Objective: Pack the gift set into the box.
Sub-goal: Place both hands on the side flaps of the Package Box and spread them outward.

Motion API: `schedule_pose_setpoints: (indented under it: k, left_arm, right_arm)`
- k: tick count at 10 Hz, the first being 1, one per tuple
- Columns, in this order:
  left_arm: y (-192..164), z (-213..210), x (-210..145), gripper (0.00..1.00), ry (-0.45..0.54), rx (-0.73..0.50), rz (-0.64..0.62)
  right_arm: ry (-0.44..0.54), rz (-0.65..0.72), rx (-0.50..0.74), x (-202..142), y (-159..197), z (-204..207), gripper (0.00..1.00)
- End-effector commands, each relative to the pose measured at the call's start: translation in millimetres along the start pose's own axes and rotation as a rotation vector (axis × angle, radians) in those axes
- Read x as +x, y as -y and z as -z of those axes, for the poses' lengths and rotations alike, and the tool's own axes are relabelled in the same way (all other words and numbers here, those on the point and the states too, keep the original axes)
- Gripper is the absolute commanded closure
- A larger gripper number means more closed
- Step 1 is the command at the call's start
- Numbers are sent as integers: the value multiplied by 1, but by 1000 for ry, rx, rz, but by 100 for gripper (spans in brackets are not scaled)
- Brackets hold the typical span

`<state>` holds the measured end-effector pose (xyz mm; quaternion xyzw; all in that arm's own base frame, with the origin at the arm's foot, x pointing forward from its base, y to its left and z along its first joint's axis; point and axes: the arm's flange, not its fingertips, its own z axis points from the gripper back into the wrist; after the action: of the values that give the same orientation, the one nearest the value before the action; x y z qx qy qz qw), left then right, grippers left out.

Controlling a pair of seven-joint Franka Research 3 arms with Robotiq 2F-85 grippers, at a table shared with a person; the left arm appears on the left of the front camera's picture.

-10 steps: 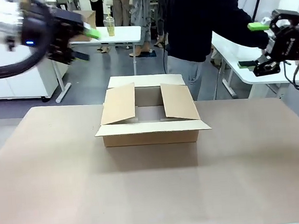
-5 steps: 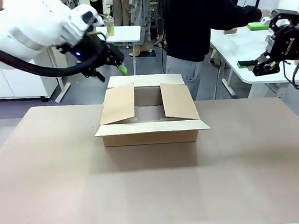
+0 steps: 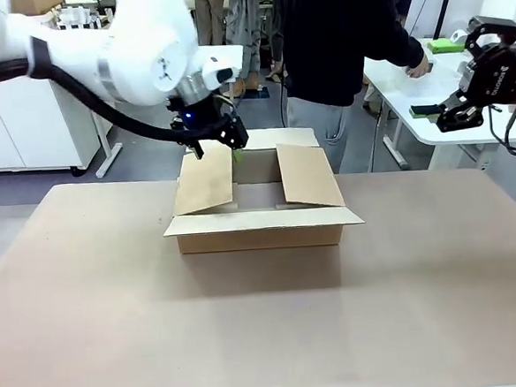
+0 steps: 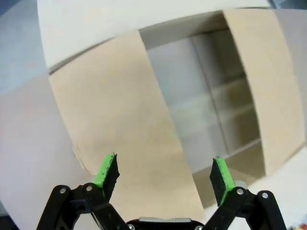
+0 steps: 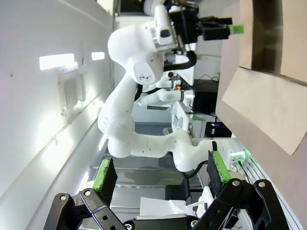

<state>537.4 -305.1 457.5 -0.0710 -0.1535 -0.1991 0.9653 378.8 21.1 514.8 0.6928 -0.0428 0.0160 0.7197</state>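
Note:
The box [image 3: 259,213] sits open in the middle of the table, its side flaps tilted inward. Its inside [image 4: 211,110] holds nothing I can see. My left gripper [image 3: 226,144] hangs over the box's far left corner. In the left wrist view that gripper [image 4: 164,175] is open just above the left flap [image 4: 120,120]. My right gripper [image 3: 445,78] is raised off to the right of the table. The right wrist view shows this gripper [image 5: 160,176] open with nothing between its fingers. The gift set is out of view.
A person in a dark top [image 3: 336,37] stands behind the box, one hand [image 3: 417,67] reaching to a white side table [image 3: 410,90] at the right. The brown tabletop [image 3: 268,334] is bare in front of the box.
My left arm has swung from the upper left rightward and down to the box's left flap. The person's hand has lowered onto the side table. My right gripper has stayed put.

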Motion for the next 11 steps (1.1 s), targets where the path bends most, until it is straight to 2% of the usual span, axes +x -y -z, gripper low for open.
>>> schedule_pose_setpoints:
  k: [1, 2, 3, 6, 7, 8, 9, 11]
  left_arm:
    - [19, 19, 28, 0, -18, 119, -24]
    - [27, 22, 31, 0, 10, -9, 26]
    - [8, 13, 8, 0, -2, 56, 13]
    - [8, 13, 8, 0, -2, 56, 13]
    - [15, 20, 19, 0, 3, 54, 18]
    - [16, 15, 3, 0, -60, 148, -307]
    - [24, 12, -2, 0, -79, 248, -449]
    - [39, 15, -4, 0, -78, 313, -493]
  right_arm:
    - [9, -17, 27, 1, -2, 2, 0]
    - [9, -17, 27, 1, -2, 2, 0]
    - [9, -17, 27, 1, -2, 2, 0]
    - [9, -17, 27, 1, -2, 2, 0]
    - [9, -17, 27, 1, -2, 2, 0]
    - [9, -17, 27, 1, -2, 2, 0]
    - [9, -17, 27, 1, -2, 2, 0]
    - [9, -17, 27, 1, -2, 2, 0]
